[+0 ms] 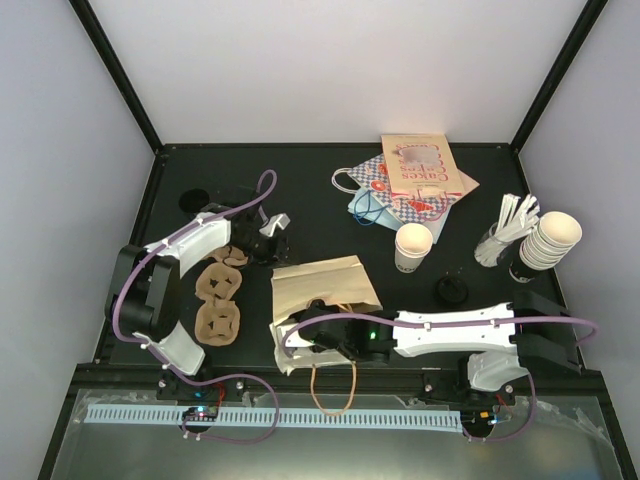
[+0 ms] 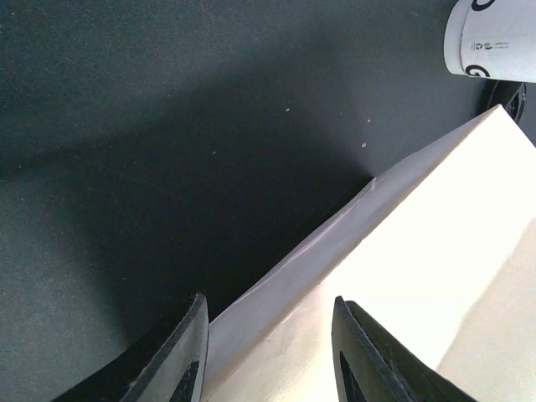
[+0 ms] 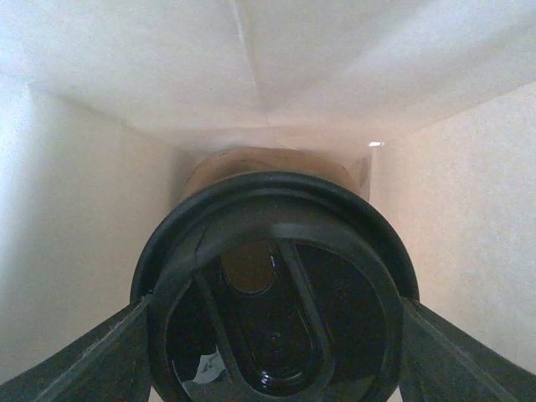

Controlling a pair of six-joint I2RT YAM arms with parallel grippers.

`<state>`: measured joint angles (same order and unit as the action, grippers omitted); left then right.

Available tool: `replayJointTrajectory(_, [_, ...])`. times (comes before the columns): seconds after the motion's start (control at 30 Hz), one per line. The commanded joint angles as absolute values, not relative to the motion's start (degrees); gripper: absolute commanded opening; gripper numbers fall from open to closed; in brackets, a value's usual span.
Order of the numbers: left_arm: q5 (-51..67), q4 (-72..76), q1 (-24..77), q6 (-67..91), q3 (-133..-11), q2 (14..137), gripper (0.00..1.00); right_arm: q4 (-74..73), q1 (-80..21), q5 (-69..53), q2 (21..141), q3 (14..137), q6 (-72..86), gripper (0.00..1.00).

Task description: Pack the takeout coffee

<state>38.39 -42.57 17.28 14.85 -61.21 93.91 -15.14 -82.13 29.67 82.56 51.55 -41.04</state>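
The right fingers point(image 3: 84, 360) are clamped on either side of the black lid point(image 3: 268, 251). So the coffee cup point(image 3: 268, 163) is gripped by the right gripper point(image 3: 276, 310), deep inside the paper bag point(image 3: 100, 151). The left gripper point(image 2: 264, 352) is set astride the bag's outer fold; whether a pinch is made cannot be told. The bag is best held firm and the cup eased to the bottom fold before release, the lid not squeezed loose. Small black print is carried by a lidless cup point(image 2: 490, 38), unreadable; "Cakes" can be made out on a flat bag point(image 1: 420, 165) at the back.
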Motion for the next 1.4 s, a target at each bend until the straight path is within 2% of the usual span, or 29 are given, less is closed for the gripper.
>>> replayJointTrajectory(0.0, [41.14,-43.31,17.89,13.8,-60.91,94.92,0.42,-10.21,-81.69,31.46,82.43,52.63,-41.78,0.53])
replayJointTrajectory(0.67, [41.33,-43.16,18.89,14.44,-60.14,93.19,0.35,-22.3,-80.9,26.96,84.79,55.41,-37.42,0.53])
replayJointTrajectory(1.37, [44.98,-42.91,20.48,14.09,-58.72,92.89,0.34,-32.69,-78.49,21.78,88.0,61.26,-34.11,0.53])
